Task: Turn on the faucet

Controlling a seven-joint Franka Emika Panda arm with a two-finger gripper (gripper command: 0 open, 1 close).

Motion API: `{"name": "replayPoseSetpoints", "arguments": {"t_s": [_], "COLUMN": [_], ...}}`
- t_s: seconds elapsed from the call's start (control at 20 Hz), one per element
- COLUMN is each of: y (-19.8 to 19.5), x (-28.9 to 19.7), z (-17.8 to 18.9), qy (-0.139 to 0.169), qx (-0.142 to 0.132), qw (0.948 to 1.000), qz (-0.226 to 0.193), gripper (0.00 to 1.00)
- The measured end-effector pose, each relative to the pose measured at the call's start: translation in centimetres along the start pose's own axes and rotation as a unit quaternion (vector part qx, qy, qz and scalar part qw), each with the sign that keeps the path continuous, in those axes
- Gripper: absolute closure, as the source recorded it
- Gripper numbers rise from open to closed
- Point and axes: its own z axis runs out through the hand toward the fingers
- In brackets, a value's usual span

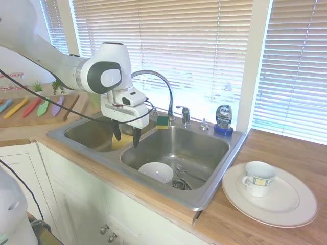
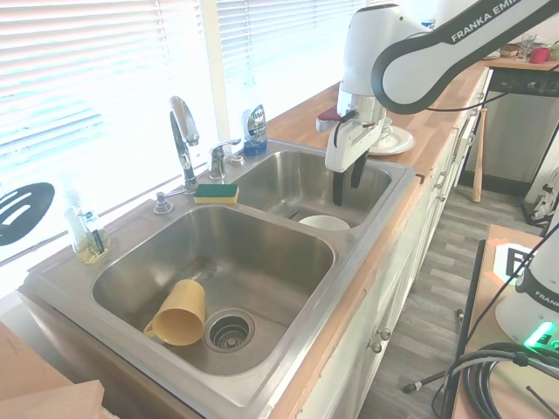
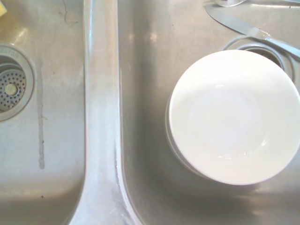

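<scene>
Double steel sink point(image 1: 214, 186), set in a wooden counter point(image 1: 286, 153).

Gripper point(image 1: 126, 137): hung above the divider between the two basins, fingers spread fully apart, holding nothing.

White bowl point(image 1: 156, 171): sat in the right basin beside the drain; cutlery point(image 3: 243, 29) lay near it.

Yellow cup point(image 2: 177, 314): lay on its side in the other basin.

Plate point(image 1: 286, 204) with mug point(image 1: 258, 178): stood on the counter beside the sink.

Faucet point(image 1: 156, 79): rose from the back ledge, well apart from the gripper; lever handle point(image 1: 183, 113) stood just beside it.

Sponge point(image 1: 163, 121) and soap bottle point(image 1: 223, 119): rested on the same ledge.
</scene>
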Motion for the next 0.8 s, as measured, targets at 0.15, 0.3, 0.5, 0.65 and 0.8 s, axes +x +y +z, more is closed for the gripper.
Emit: {"name": "replayPoseSetpoints", "arguments": {"t_s": [0.15, 0.3, 0.5, 0.65, 0.8], "y": [-0.04, -0.13, -0.15, -0.1, -0.06], "x": [0.1, 0.21, 0.51, 0.8, 0.99], "z": [0.41, 0.75, 0.72, 0.59, 0.58], "qy": [0.0, 0.001, 0.004, 0.005, 0.005], "qx": [-0.007, -0.011, -0.01, -0.009, -0.009], "qw": [1.0, 0.9999, 0.9999, 0.9999, 0.9999], "qz": [-0.006, -0.01, -0.009, -0.007, -0.006], "gripper": [0.0, 1.0, 1.0, 1.0, 1.0]}}
